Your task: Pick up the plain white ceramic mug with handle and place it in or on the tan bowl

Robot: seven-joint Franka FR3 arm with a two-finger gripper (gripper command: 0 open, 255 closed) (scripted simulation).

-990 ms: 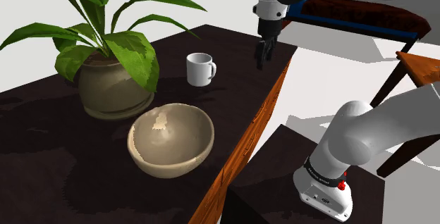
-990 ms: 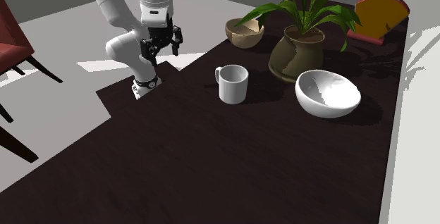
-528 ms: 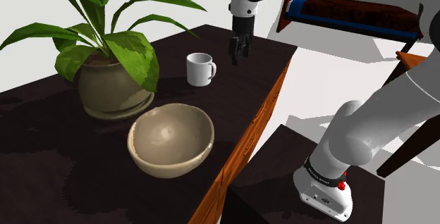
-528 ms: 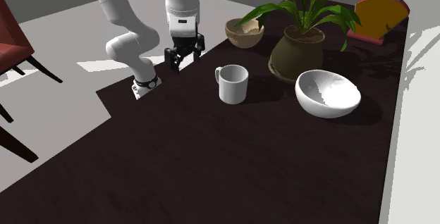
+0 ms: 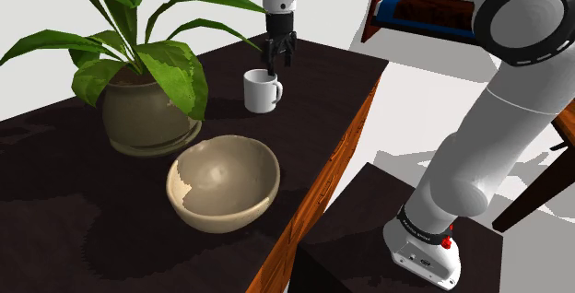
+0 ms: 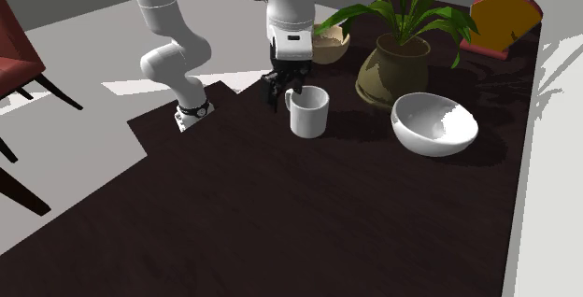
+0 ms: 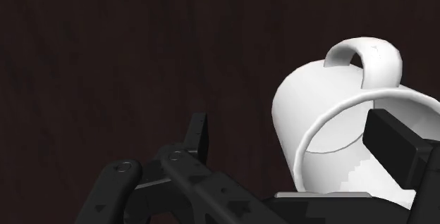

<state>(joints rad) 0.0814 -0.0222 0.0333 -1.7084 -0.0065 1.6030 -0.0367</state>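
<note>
Dark bench [image 5: 92,236] under me; fingers [image 7: 199,137] spread open, white mug [image 5: 261,93] at their six o'clock in the shoulder view, its rim between them.

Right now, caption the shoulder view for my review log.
Open gripper poised at rim of white mug; tan bowl sits nearby.

The dark-brown wooden counter [image 6: 280,220] shows faint grain; the smooth white handled mug [image 5: 261,95] and tan round bowl [image 5: 224,210] look matt.

Soft light, dark tabletop [image 6: 280,230], patchy shadows across tan bowl [image 5: 224,185]
</note>
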